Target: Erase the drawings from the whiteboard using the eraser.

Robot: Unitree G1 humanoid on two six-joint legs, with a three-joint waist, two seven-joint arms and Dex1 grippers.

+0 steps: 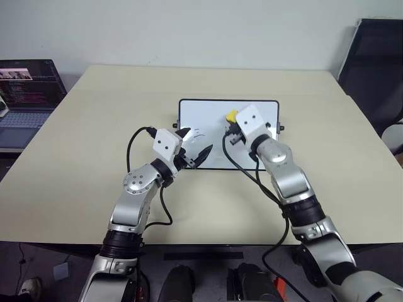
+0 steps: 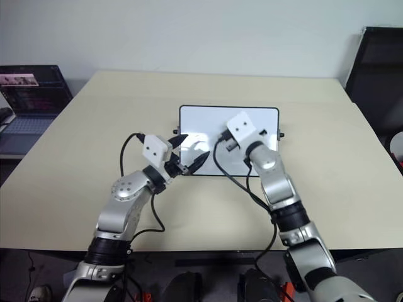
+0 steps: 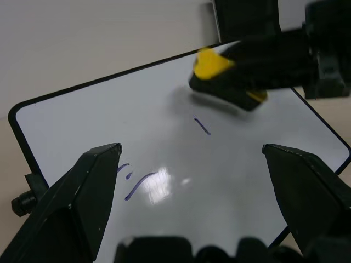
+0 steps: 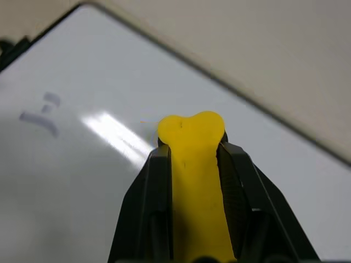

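Right gripper (image 4: 192,159) is squeezing the eraser (image 4: 193,164) tight; left gripper (image 3: 192,192) gapes wide over the whiteboard (image 3: 98,126), so it might get bumped mid-swipe.

Whiteboard (image 1: 214,110) lies mid-table (image 1: 94,157); laptop (image 1: 28,94) far left.

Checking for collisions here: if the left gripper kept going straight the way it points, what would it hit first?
Probably the whiteboard, near the drawings; the left gripper is open. Depth is unclear.

One whiteboard (image 1: 214,113), one eraser (image 1: 231,116), one laptop (image 1: 28,94), one table (image 1: 94,157).
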